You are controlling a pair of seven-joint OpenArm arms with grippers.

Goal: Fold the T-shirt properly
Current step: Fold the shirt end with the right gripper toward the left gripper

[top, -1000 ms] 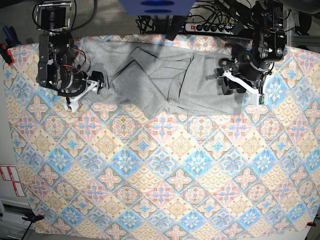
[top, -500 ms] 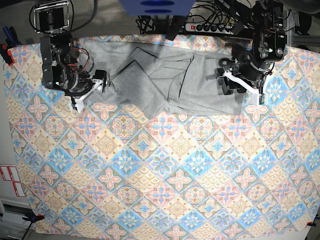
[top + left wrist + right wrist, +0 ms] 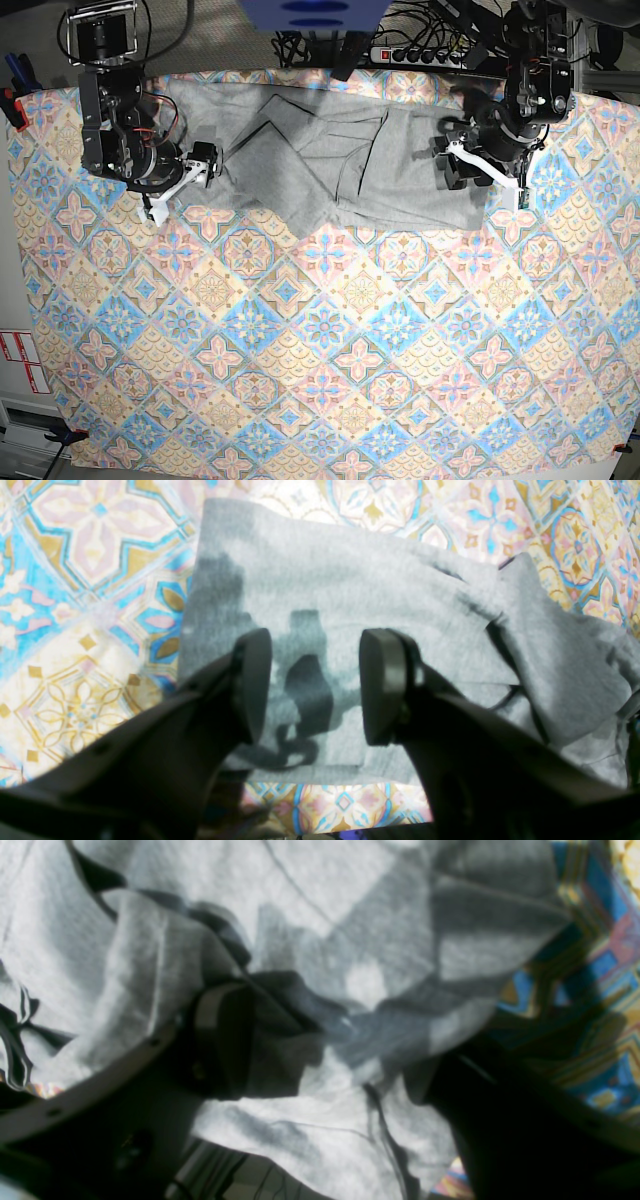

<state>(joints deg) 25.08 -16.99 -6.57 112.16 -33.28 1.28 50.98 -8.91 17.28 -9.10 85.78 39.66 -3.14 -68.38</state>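
The grey T-shirt (image 3: 320, 150) lies crumpled along the far edge of the table, with loose folds across its middle; no lettering shows. My left gripper (image 3: 447, 163) hangs over the shirt's right end. In the left wrist view it (image 3: 315, 685) is open and empty, just above a flat corner of the T-shirt (image 3: 325, 580). My right gripper (image 3: 203, 160) is at the shirt's left edge. In the right wrist view it (image 3: 325, 1055) stands wide open with bunched T-shirt (image 3: 350, 915) cloth between the jaws. The cloth drapes over and hides one finger.
The colourful tile-patterned tablecloth (image 3: 320, 340) covers the whole table in front of the shirt. A power strip (image 3: 420, 55) and cables lie behind the far edge. A blue object (image 3: 315, 15) overhangs the far middle.
My right gripper has moved a little to the right, into the shirt's left edge. My left gripper has barely moved.
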